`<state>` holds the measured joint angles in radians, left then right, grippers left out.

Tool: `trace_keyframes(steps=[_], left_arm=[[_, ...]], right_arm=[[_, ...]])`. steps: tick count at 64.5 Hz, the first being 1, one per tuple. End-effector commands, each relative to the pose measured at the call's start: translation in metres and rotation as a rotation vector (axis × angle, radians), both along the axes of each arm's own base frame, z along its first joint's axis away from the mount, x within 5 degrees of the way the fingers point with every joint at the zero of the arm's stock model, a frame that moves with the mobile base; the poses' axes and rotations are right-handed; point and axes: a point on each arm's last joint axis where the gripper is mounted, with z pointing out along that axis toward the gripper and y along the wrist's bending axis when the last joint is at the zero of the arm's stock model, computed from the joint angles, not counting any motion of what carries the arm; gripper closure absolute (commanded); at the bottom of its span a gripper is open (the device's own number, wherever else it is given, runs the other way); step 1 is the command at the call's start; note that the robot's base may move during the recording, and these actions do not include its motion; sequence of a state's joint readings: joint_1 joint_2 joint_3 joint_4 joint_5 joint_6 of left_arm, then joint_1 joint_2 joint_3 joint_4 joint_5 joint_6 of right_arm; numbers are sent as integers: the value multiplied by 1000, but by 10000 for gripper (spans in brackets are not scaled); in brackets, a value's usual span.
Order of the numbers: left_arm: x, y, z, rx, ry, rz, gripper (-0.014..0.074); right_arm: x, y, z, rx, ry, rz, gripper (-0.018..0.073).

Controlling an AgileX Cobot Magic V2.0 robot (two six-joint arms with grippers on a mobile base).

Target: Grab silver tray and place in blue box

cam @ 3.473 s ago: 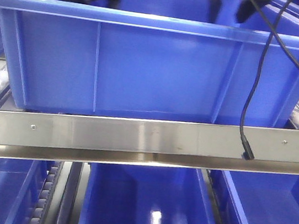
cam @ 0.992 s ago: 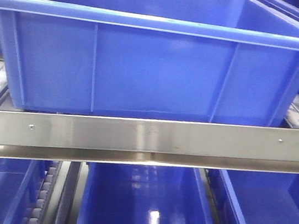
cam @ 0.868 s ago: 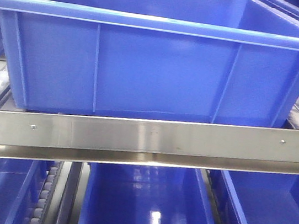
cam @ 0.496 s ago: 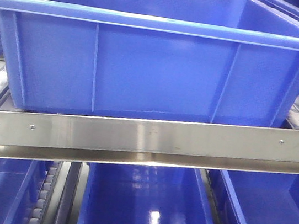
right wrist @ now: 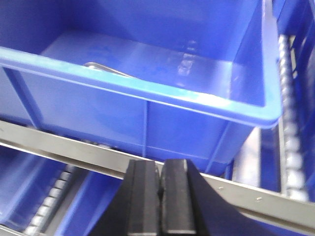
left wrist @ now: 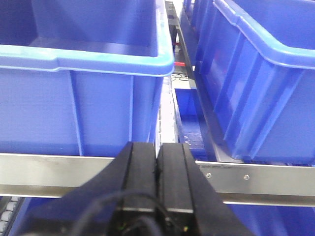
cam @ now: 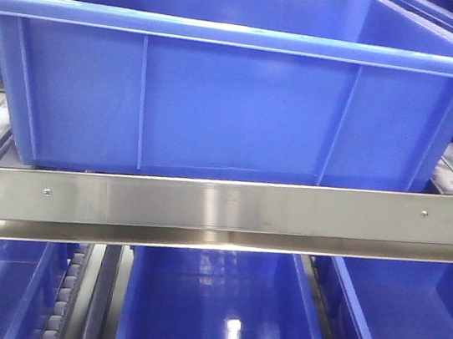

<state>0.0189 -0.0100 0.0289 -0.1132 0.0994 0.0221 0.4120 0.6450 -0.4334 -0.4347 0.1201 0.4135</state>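
Observation:
The blue box (cam: pixel 234 112) fills the front view on the upper rack level; its inside is hidden there. In the right wrist view the blue box (right wrist: pixel 147 113) shows its floor, and a sliver of the silver tray (right wrist: pixel 106 69) lies inside it, against the near wall at the left. My right gripper (right wrist: pixel 160 164) is shut and empty, outside the box, in front of its near wall over the steel rail. My left gripper (left wrist: pixel 158 147) is shut and empty, low in front of the gap between two blue crates. Neither gripper shows in the front view.
A steel rail (cam: pixel 221 211) runs across below the box. More blue crates (cam: pixel 215 311) sit on the lower level. White conveyor rollers (right wrist: pixel 288 137) run beside the box's right end. In the left wrist view one crate (left wrist: pixel 83 98) stands left and another (left wrist: pixel 256 88) right.
Both arms and a hanging black cable, above the box 3.5 s ago, have left the front view. In the last second the front view barely changes.

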Motion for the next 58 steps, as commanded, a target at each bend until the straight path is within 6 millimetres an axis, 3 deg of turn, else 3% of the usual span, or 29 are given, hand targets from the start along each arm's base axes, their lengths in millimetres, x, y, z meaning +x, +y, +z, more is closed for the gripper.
trace_keyframes(steps=[1, 10, 18, 33, 58], left_arm=[[-2, 1, 10, -4, -113, 10, 701], [-2, 1, 10, -4, -113, 10, 701], [-2, 1, 10, -4, -113, 10, 701], [-2, 1, 10, -4, -113, 10, 701], [-2, 1, 10, -4, -113, 10, 701]], right_arm=[[-6, 0, 14, 16, -124, 37, 503], [-29, -23, -8, 23, -106, -91, 503], [-49, -41, -44, 84, -136, -244, 503], [-66, -49, -86, 186, -310, -341, 503], [-73, -51, -84, 169, -362, -374, 503]])
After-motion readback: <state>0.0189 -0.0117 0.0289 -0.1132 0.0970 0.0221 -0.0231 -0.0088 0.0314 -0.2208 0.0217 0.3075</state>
